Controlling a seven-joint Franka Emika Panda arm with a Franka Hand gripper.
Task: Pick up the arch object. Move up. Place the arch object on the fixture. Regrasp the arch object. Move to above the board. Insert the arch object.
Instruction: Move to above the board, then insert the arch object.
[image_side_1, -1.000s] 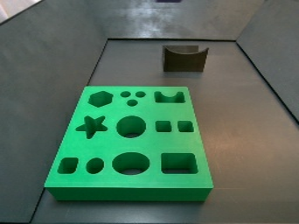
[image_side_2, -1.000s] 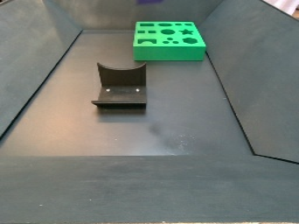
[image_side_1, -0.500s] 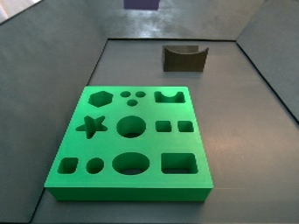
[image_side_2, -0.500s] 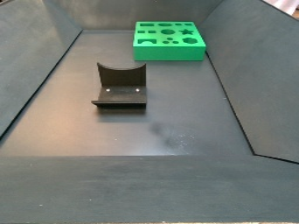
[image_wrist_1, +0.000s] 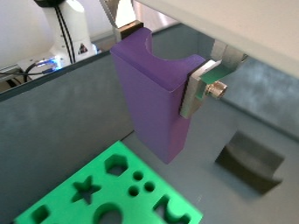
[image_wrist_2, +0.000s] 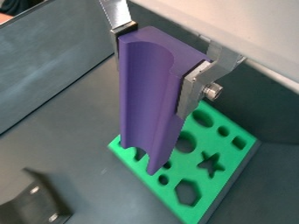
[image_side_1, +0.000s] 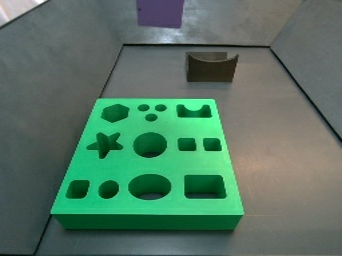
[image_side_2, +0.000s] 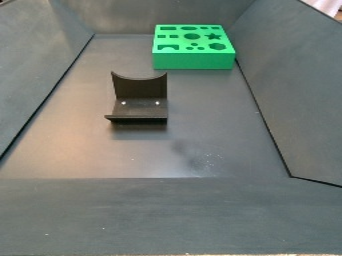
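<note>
The purple arch object (image_wrist_1: 152, 96) hangs upright in my gripper (image_wrist_1: 163, 59), whose silver fingers (image_wrist_1: 200, 86) are shut on its upper end, curved groove facing out. In both wrist views it is high over the green board (image_wrist_1: 114, 160); the arch object (image_wrist_2: 149, 105) covers part of the board (image_wrist_2: 225, 179). A side view catches only the arch object's lower end (image_side_1: 160, 12) at the top edge, beyond the board (image_side_1: 181, 163); the gripper itself is out of that frame. The dark fixture (image_side_1: 210, 65) stands bare on the floor.
Grey sloped walls enclose the dark floor on all sides. In a side view the fixture (image_side_2: 138, 98) stands mid-floor with the board (image_side_2: 194, 62) behind it at the far end. The fixture (image_wrist_1: 251, 162) lies off to one side of the board.
The purple arch object has come down into the top of the side view, showing more with each frame. Board and fixture have not moved.
</note>
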